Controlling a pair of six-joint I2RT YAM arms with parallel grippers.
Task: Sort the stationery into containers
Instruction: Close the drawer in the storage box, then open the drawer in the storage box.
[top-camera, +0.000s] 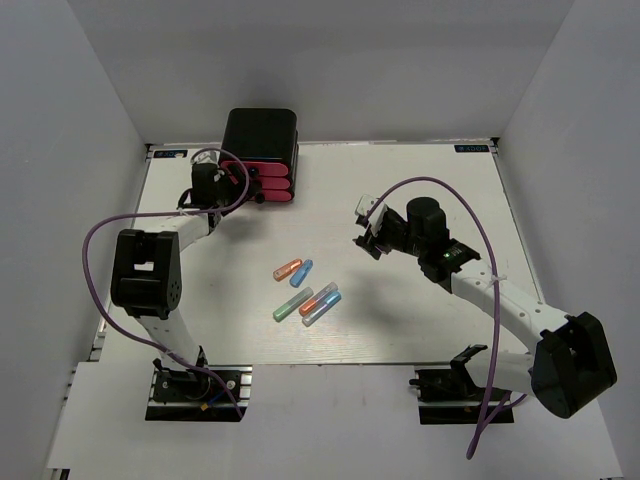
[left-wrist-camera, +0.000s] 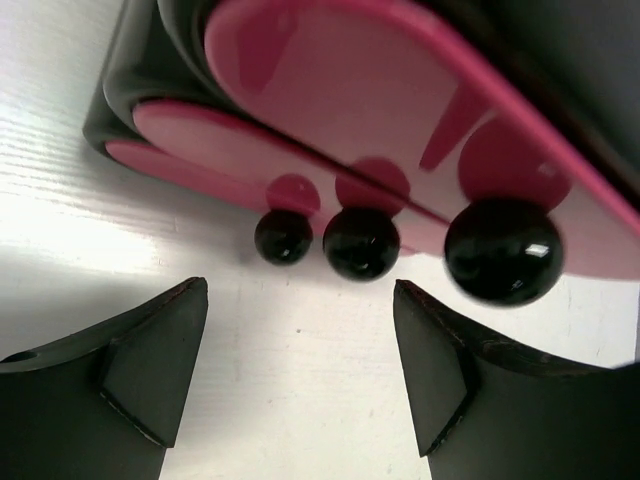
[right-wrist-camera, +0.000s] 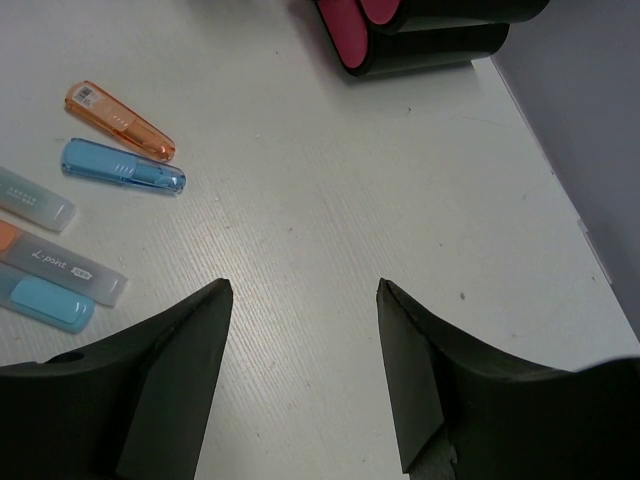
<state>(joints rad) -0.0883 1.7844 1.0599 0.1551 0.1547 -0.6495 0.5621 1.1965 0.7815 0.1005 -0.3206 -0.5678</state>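
Ahead of left pincer (left-wrist-camera: 300, 290), drawer knobs (left-wrist-camera: 361, 243), apart

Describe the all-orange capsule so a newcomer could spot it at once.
On the white table, in front of the black drawer box, lie loose capsules. The pair nearest the box sits apart from the others. The orange capsule is its left member, beside a blue capsule.
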